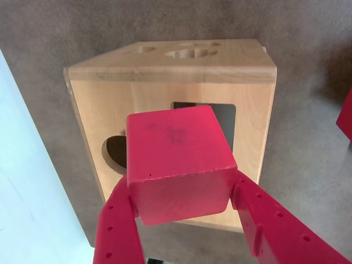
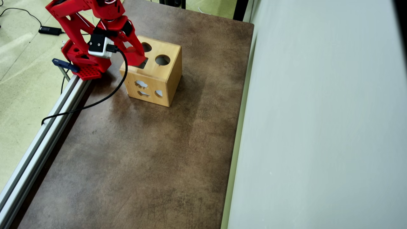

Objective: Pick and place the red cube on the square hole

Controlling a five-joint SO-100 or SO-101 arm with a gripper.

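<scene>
The pincer (image 1: 184, 212) is clenched on the red cube (image 1: 179, 159), holding it just above the wooden shape-sorter box (image 1: 99, 104) near the bench's (image 2: 143, 152) far left corner, partly covering the square hole (image 1: 224, 118), evidently to line it up for dropping in.

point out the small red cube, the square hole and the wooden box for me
small matte red cube (image 1: 176, 159), wrist view, on its upper face
dark square hole (image 1: 224, 118), wrist view, on the part showing past the cube
light wooden shape-sorter box (image 2: 173, 71), overhead view, on its right side wall
</scene>
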